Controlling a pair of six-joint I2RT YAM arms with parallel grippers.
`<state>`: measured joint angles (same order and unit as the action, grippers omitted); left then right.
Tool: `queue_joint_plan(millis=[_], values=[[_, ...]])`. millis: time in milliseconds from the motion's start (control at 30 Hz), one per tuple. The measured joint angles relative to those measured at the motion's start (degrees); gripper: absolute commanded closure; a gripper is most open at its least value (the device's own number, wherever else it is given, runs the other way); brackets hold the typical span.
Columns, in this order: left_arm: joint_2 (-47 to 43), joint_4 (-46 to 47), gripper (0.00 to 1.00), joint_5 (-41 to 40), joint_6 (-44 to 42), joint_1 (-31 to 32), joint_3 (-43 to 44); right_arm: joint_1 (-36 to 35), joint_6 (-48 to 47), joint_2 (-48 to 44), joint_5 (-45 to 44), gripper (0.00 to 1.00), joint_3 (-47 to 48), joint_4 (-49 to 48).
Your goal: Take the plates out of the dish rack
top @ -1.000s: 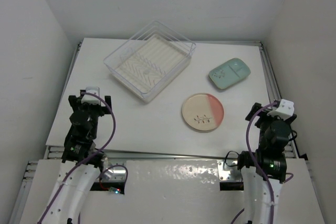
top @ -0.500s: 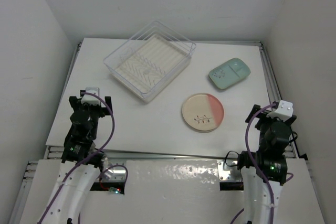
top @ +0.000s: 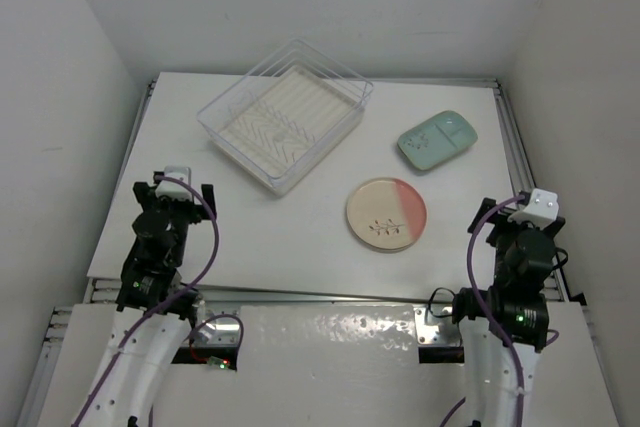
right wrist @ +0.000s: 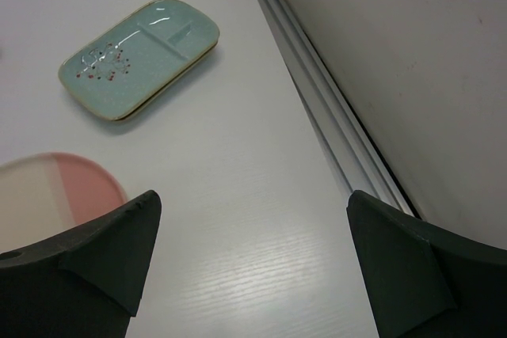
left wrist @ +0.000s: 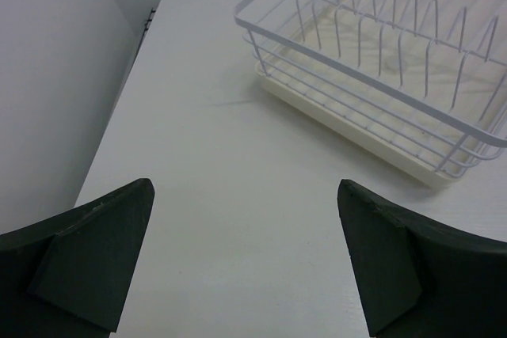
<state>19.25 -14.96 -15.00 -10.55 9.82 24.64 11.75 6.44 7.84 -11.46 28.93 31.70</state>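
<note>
Top view, dish rack (top: 285, 117): set askew in the upper left of the bench (top: 300, 237), with see-through walls and a cream ribbed floor.
Top view, plates: the cream-and-pink round plate (top: 386, 214) lies flat on the bench right of centre, outside the rack. The mint-green divided plate (top: 437, 140) is above and to its right, also apart from the rack.
Top view, left gripper (top: 172, 190): lower left, fingers apart, holding nothing.
Top view, right gripper (top: 515, 217): lower right, fingers apart, holding nothing.
Left wrist, dish rack (left wrist: 372, 108): upper right — white wire walls over a cream tray.
Left wrist, left gripper (left wrist: 244, 187): dark fingers spread wide at the bottom corners, bare bench (left wrist: 206, 156) between them.
Right wrist, plates: the mint-green divided plate (right wrist: 139, 57) is upper left, with red speckles at one end. The pink edge of the cream-and-pink round plate (right wrist: 71, 187) shows at the left.
Right wrist, right gripper (right wrist: 253, 195): fingers spread wide — touching neither plate.
</note>
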Motion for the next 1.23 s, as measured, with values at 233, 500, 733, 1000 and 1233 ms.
queue_joint_plan(millis=[233, 500, 733, 1000, 1233], values=[[1.66, 1.68, 0.00, 0.59, -0.74, 0.00, 1.60, 0.02, 0.02, 0.26, 0.00, 0.01, 0.07, -0.76], [8.66, 1.62, 0.00, -3.15, 2.05, 0.00, 8.13, 0.00, 0.61, 1.75, 1.22, 0.01, 0.17, -3.54], [9.94, -0.81, 0.00, -3.15, 11.17, 0.00, 14.75, 0.00, 2.43, 6.08, 3.43, 0.01, 2.29, -4.90], [8.44, -0.66, 0.00, -1.36, 14.08, 0.00, 15.98, 0.00, 2.62, 6.10, 4.07, 0.01, 2.54, -5.81], [5.99, -0.33, 0.00, -1.42, 13.60, 0.00, 13.75, 0.02, 2.58, 6.12, 4.04, 0.01, 2.54, -5.99]])
